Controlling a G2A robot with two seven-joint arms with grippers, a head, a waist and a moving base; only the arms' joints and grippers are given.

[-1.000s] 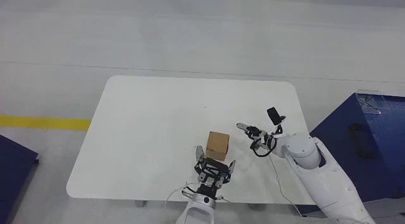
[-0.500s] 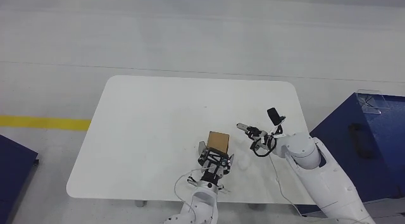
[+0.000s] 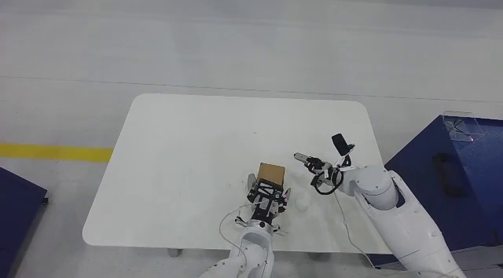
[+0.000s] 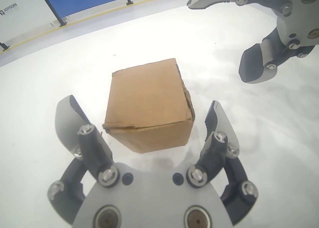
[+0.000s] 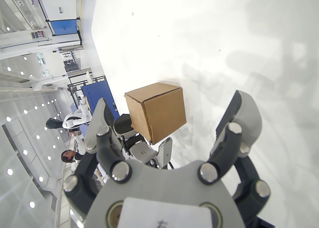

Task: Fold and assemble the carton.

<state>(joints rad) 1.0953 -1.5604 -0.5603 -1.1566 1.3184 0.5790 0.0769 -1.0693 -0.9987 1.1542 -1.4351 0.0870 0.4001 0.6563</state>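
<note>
Closely, carton (image 4: 149, 99) edge frayed (overhead: looks intact).

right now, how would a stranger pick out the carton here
On the white rounded table, look near the robot-side edge. A small brown cardboard carton stands closed just ahead of the open left gripper. It is the only brown thing on the white top.

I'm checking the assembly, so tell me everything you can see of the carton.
The carton is a small brown cardboard box, closed on every visible side, with ragged edges along its top. It sits flat on the white table, near the robot's edge. The open left claw straddles its near end without touching; the open right claw stands apart.
</note>
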